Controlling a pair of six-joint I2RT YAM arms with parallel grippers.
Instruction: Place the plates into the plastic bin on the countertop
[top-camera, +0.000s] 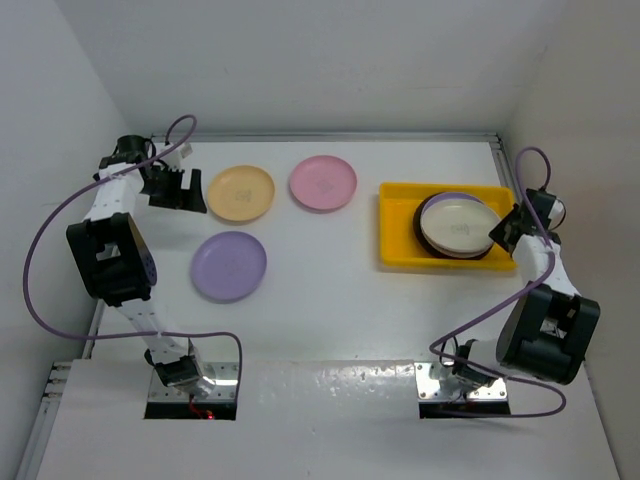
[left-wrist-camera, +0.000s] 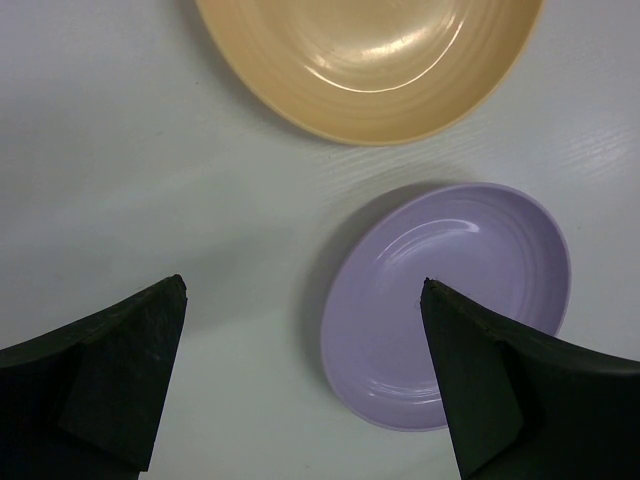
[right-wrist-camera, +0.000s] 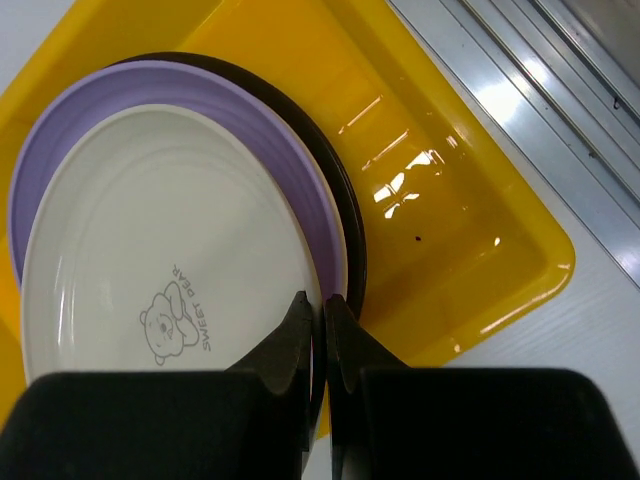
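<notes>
Okay, my left gripper (top-camera: 185, 190) hangs just beside the yellow-orange plate (top-camera: 240, 193), fingers wide apart. The purple plate (top-camera: 229, 265) and pink plate (top-camera: 323, 183) lie loose on the countertop (top-camera: 330, 300). A stack of plates (top-camera: 458, 225) sits in the plastic bin (top-camera: 395, 215), with my right gripper (top-camera: 500, 232) at its edge, fingers together, pinching a rim. Next pickup, I judge: straddle the yellow-orange rim and pinch.

six plates show. three lie on the table (top-camera: 330, 300): one yellow-orange plate (top-camera: 240, 193), one pink plate (top-camera: 323, 183), one loose purple plate (top-camera: 229, 265). at three o'clock, one yellow bin (top-camera: 398, 225) holds three stacked: cream plate (top-camera: 458, 222), stacked purple plate (right-wrist-camera: 150, 85), dark plate (right-wrist-camera: 352, 225).
</notes>
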